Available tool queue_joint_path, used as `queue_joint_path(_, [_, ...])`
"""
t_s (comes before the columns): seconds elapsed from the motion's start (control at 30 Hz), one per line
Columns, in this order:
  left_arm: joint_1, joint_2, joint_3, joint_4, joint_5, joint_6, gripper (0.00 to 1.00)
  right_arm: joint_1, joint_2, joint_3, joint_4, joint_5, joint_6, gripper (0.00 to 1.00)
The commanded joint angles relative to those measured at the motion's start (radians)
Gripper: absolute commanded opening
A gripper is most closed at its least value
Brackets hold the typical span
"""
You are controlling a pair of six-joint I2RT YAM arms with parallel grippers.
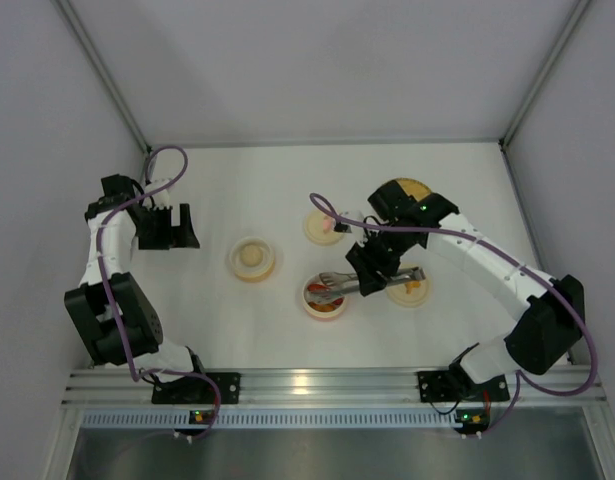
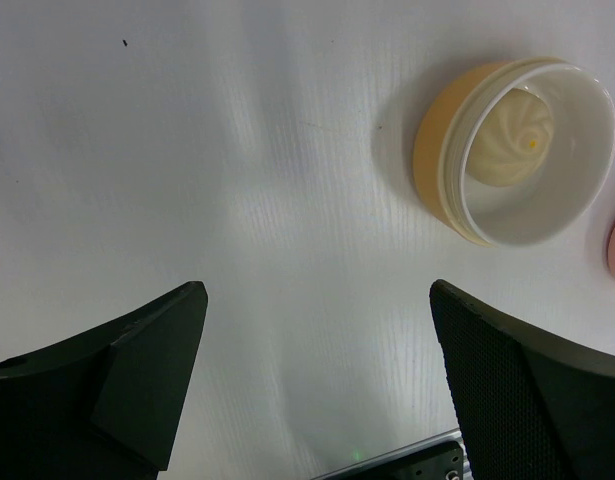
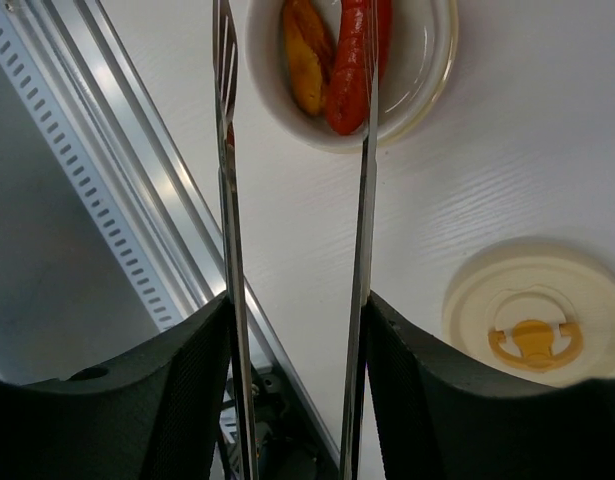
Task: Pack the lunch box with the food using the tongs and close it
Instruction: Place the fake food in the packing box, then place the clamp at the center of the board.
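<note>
My right gripper (image 1: 372, 268) (image 3: 297, 300) holds the silver tongs (image 1: 339, 284) (image 3: 365, 200), one finger pressing each arm. The tongs' arms stand apart, and their tips reach over a round pink lunch box bowl (image 1: 311, 305) (image 3: 429, 80). Red sausage and a yellow-brown piece of food lie in that bowl. A pale cream ball (image 1: 251, 256) (image 2: 515, 128) sits in an orange-walled bowl (image 1: 234, 266) (image 2: 435, 150). Left of that bowl, my left gripper (image 1: 174, 232) (image 2: 315, 300) hangs open over bare table, holding nothing.
A cream lid with an orange mark (image 1: 408, 288) (image 3: 535, 325) lies right of the pink bowl. A lid with a pink mark (image 1: 322, 228) lies behind it. A round woven plate (image 1: 408, 188) shows partly behind my right arm. An aluminium rail (image 1: 327, 385) runs along the near edge.
</note>
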Motion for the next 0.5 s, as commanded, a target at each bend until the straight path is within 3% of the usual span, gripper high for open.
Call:
queue_joint_path(0.0, [0.004,-0.040,-0.004,0.002,0.015,0.016,0.98,-0.007,-0.055,0.070,0.004,-0.012,0.003,0.51])
queue_joint_path(0.2, [0.004,-0.043,0.002,0.002,0.012,0.020,0.98,-0.131,-0.066,0.116,0.033,-0.021,0.009,0.51])
queue_joint_path(0.47, [0.004,-0.027,0.024,0.002,0.018,0.019,0.98,-0.539,-0.069,0.153,0.102,-0.029,-0.005,0.50])
